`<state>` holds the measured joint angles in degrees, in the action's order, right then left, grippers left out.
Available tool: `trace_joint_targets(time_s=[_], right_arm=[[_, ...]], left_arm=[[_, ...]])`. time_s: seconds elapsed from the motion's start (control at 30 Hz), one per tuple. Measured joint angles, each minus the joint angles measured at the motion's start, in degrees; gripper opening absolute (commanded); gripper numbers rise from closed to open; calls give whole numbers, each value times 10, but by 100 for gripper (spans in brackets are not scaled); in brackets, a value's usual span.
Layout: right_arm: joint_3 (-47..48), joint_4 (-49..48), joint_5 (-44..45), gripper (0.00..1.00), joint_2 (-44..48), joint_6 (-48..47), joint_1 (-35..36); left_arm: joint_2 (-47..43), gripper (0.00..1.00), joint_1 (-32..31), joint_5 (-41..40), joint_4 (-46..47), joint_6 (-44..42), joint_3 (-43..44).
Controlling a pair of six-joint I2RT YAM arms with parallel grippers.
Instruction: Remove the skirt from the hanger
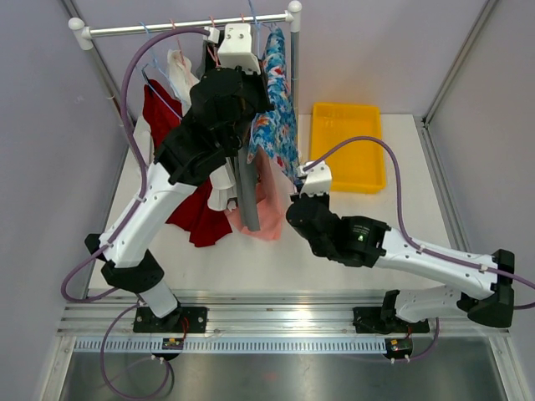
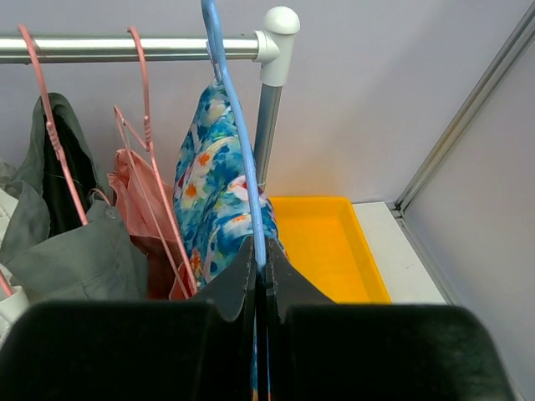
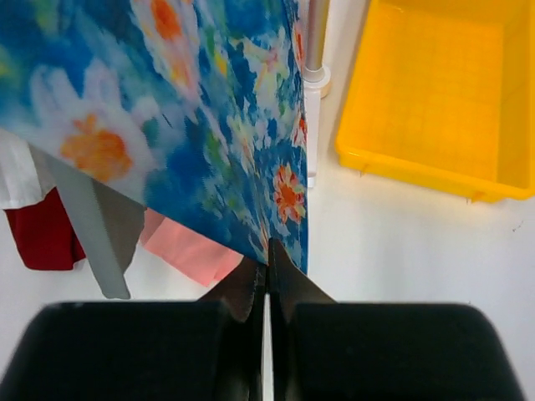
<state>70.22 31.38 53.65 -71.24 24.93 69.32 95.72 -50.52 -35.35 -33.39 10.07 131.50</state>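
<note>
On my overhead feed the white table (image 1: 351, 242) fills most of the view, with the clothes rail (image 1: 192, 25) standing across its far side. My left arm (image 1: 159, 200) reaches up and away to the rail's right end, while my right arm (image 1: 418, 255) lies low over the table, angled inward towards the hanging clothes. A red garment (image 1: 196, 217), a grey garment (image 2: 67, 251) and a pink garment (image 3: 188, 246) hang crowded together to the left of the skirt. A yellow tray (image 1: 347, 106) sits on the table just right of the rail's upright post.

The skirt (image 3: 167, 100), blue with orange and white flowers, hangs at the right end of the rail, beside the post, on a blue hanger (image 2: 238, 125) hooked over the bar. Pink hangers (image 2: 144, 117) carry its neighbours.

On the left wrist view, the left gripper (image 2: 261, 255) has its jaws closed tight on the blue hanger's wire, just below the top of the skirt. On the right wrist view, the right gripper (image 3: 267, 263) is pinched on the lowest corner of the skirt's hem.
</note>
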Motion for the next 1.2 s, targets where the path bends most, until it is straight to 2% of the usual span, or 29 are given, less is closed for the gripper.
trace_joint_targets(time_s=[0.13, 0.3, 0.4, 0.57, 0.67, 0.87, 0.97, 1.2], right_arm=[[-47, 3, 7, 0, 55, 32, -28], [-103, 18, -9, 0, 108, 62, -143], [-111, 23, -21, 0, 127, 52, -193], [-79, 8, -57, 0, 127, -6, -313], [3, 1, -88, 0, 99, -54, -369], [243, -34, -147, 0, -30, -130, -459], [354, -42, -180, 0, -106, -150, -489], [530, -31, -249, 0, -275, -162, -534]], left_arm=[[-15, 0, -1, -4, -7, -16, 2], [-48, 0, -2, -10, -32, -48, 4], [-76, 0, -2, -18, -54, -61, -1], [-141, 0, -2, -20, -46, -69, -82], [-148, 0, -2, -15, -37, -68, -94], [-129, 0, -2, 2, -21, -66, -98], [-111, 0, -2, 4, -11, -67, -95], [-40, 0, -1, -4, 7, -89, -51]])
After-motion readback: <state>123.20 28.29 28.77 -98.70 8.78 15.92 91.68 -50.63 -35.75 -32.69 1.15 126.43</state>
